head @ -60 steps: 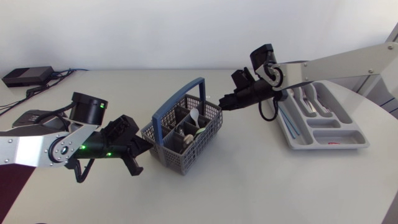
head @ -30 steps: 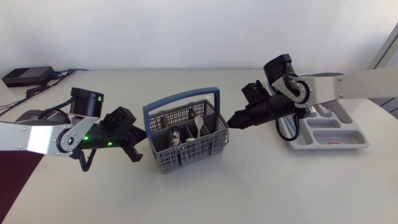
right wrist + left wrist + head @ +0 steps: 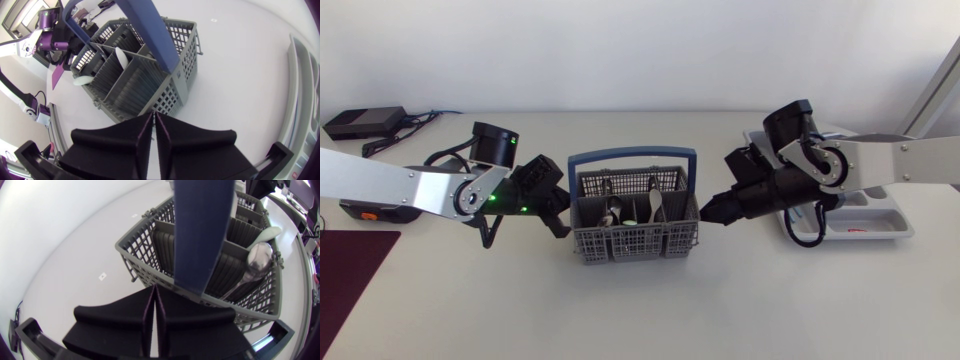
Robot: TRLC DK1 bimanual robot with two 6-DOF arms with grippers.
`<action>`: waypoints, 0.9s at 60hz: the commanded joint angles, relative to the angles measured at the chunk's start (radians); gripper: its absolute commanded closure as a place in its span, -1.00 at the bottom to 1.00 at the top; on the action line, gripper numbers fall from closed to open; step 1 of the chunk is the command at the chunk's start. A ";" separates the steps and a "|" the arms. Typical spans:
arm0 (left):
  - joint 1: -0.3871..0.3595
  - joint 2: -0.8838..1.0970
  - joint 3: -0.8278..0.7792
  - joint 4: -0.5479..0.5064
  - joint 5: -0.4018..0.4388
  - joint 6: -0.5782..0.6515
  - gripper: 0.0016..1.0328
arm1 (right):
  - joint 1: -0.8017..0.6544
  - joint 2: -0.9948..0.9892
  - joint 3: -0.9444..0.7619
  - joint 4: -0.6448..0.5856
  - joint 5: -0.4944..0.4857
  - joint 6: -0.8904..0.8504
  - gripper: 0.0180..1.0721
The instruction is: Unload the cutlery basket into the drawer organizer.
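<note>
The cutlery basket (image 3: 620,243) sits mid-table, blue handle (image 3: 632,156) arched over it, spoons (image 3: 656,207) standing in its compartments. The left gripper (image 3: 560,226) is at one end wall, fingers pressed together with nothing between them. The right gripper (image 3: 710,212) mirrors it at the opposite end, fingers together too, holding nothing. The drawer organizer (image 3: 890,228) lies beyond the right arm, apart from the basket.

The right arm (image 3: 895,165) hides much of the drawer organizer (image 3: 885,215) beside the cutlery basket (image 3: 635,238). Spoon handles (image 3: 655,210) hide inside the basket.
</note>
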 commanded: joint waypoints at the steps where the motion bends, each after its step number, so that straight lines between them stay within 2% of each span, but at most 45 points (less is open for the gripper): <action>1: -0.035 0.042 0.040 0.010 0.015 -0.008 0.93 | 0.016 -0.012 -0.023 0.022 -0.031 -0.018 0.77; 27: 0.006 0.053 0.037 0.010 0.012 0.002 0.93 | 0.064 -0.067 -0.067 0.042 -0.016 0.012 0.77; 38: 0.020 0.036 0.005 0.011 0.012 0.003 0.93 | 0.067 -0.081 -0.077 0.062 0.066 0.017 0.77; 39: 0.023 0.025 -0.007 0.011 0.012 0.003 0.93 | 0.067 -0.093 -0.087 0.074 0.095 0.017 0.77; 54: 0.016 -0.030 -0.066 0.010 0.014 0.009 0.93 | 0.091 -0.142 -0.117 0.091 0.161 0.019 0.77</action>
